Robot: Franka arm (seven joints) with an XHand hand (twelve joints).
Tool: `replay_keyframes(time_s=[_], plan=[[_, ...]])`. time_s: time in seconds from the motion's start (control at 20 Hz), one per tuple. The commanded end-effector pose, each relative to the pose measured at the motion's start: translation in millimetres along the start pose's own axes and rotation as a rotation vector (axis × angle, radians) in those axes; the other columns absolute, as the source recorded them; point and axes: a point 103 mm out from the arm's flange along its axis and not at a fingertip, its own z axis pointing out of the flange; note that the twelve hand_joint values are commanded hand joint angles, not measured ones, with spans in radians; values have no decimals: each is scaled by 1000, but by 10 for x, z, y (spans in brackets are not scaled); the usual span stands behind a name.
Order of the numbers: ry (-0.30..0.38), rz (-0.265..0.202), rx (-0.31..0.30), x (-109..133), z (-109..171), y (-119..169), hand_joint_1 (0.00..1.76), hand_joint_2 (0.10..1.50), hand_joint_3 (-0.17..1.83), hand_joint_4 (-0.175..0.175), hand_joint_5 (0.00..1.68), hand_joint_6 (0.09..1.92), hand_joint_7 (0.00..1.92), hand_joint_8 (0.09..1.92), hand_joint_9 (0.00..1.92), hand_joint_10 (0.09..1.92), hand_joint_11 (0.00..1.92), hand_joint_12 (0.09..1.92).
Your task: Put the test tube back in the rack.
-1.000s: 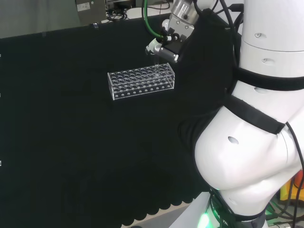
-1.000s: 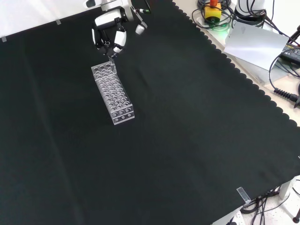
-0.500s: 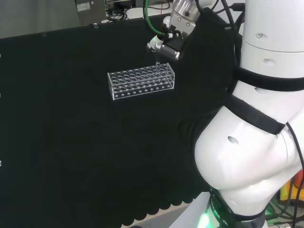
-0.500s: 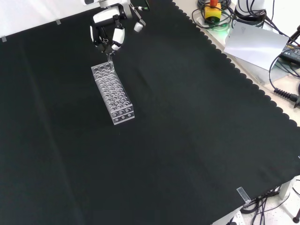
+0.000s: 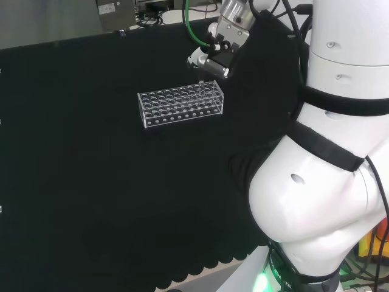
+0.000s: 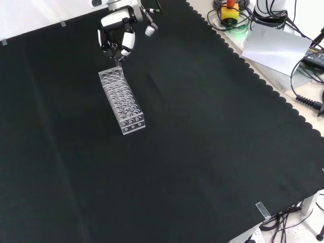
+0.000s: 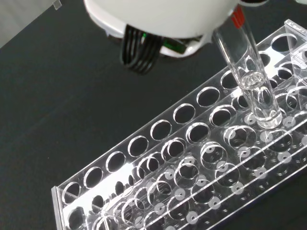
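A clear test tube (image 7: 249, 76) hangs upright from the hand (image 5: 213, 56), whose fingers are curled round its top. The tube's rounded lower end sits at a hole in the top plate of the clear plastic rack (image 7: 158, 182), near one end of it. In the head view the tube (image 5: 201, 86) is over the rack's (image 5: 176, 104) right end, just below the hand. In the front view the hand (image 6: 117, 38) is above the rack's (image 6: 124, 104) far end, with the tube (image 6: 120, 67) reaching down to it. How deep the tube sits in the hole I cannot tell.
The rack stands alone on the black cloth (image 6: 192, 152), and the holes I can see are empty. The arm's white links (image 5: 328, 152) rise at the right of the head view. Cables and a grey sheet (image 6: 276, 48) lie beyond the cloth's scalloped edge.
The hand has shifted slightly sideways with the tube, staying over the same end of the rack. The rack has not moved.
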Motion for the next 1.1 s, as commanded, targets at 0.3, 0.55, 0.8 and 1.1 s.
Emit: replay_keyframes(time_s=[0.3,0.55,0.8,1.1], plan=[[-5,3,4,-36,24,21,1226,613,707,-175,1331,574,1711,539,1624,713,1250,926],[-1,9,9,-66,59,9,1226,613,707,-175,1331,574,1710,540,1625,714,1250,927],[4,7,14,-66,73,14,1226,613,707,-175,1331,575,1710,541,1624,714,1250,927],[4,5,26,-50,154,23,1226,613,707,-175,1331,575,1710,542,1624,715,1249,927]])
